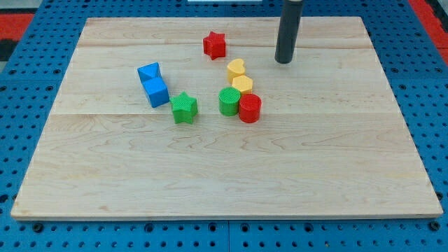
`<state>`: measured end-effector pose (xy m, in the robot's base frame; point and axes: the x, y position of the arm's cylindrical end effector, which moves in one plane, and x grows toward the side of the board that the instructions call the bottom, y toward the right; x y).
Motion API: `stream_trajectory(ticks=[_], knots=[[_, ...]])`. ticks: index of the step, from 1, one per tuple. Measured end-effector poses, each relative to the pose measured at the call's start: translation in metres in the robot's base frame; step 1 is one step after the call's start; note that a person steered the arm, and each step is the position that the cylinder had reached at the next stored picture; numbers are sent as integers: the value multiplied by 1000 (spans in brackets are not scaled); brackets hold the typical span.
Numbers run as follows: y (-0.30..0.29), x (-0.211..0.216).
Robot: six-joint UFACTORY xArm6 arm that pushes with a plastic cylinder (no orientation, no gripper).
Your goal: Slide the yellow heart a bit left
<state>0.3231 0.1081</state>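
The yellow heart (236,68) lies a little above the board's middle, touching the yellow hexagon (242,85) just below it. My tip (283,61) rests on the board to the right of the heart and slightly above it, with a clear gap between them. The dark rod rises from the tip out of the view's top.
A red star (215,45) lies up-left of the heart. A green cylinder (229,101) and a red cylinder (250,108) sit side by side below the hexagon. A green star (184,108) and two blue blocks, a triangle and a cube, lie to the left. The wooden board (224,175) sits on a blue pegboard.
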Motion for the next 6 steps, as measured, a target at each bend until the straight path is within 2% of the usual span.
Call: stream_trajectory(ticks=[1,4,6], knots=[[-17,20],[-107,20],[-117,12]])
